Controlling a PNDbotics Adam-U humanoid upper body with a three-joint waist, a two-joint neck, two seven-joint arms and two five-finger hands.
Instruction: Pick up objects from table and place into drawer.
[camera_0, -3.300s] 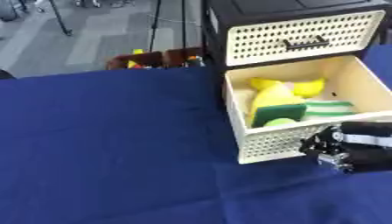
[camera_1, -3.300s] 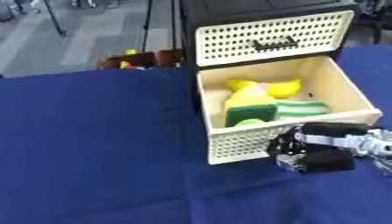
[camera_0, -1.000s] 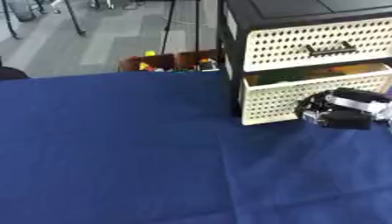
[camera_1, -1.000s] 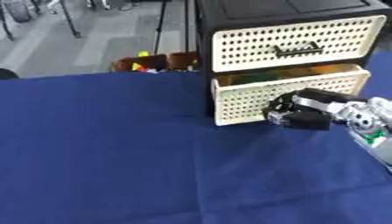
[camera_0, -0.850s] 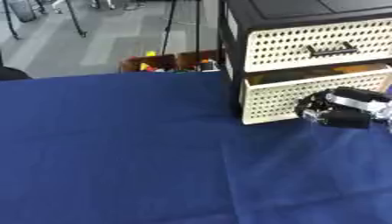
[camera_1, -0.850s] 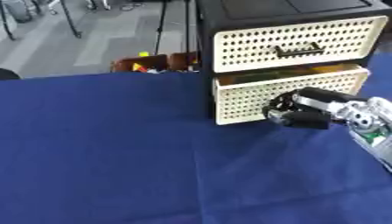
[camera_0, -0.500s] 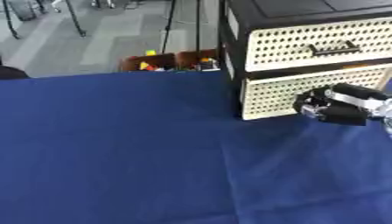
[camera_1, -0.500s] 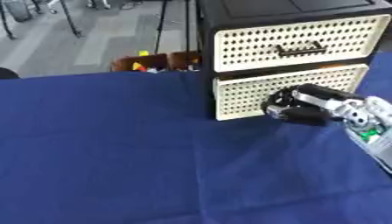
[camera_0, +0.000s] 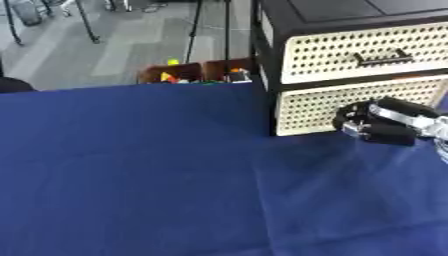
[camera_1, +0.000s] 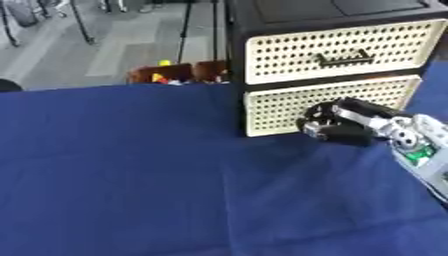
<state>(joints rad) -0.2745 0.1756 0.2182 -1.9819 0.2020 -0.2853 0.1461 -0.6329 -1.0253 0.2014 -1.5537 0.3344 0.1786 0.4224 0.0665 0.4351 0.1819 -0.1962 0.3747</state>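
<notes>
A black drawer cabinet (camera_1: 289, 15) stands at the far right of the table covered in plain dark blue cloth (camera_0: 131, 170). It has two cream perforated plastic drawer fronts, one above the other. The upper drawer (camera_1: 337, 50) carries a thin dark handle and sits flush. The lower cream perforated drawer (camera_1: 289, 102) is pushed in flush too, so nothing inside it can be seen. The robot's black right hand (camera_1: 337, 125) is against the lower drawer's front, its fingers curled, holding nothing. Beyond the table's far edge, brown open boxes (camera_0: 197, 72) hold small yellow, red and green items too small to make out.
</notes>
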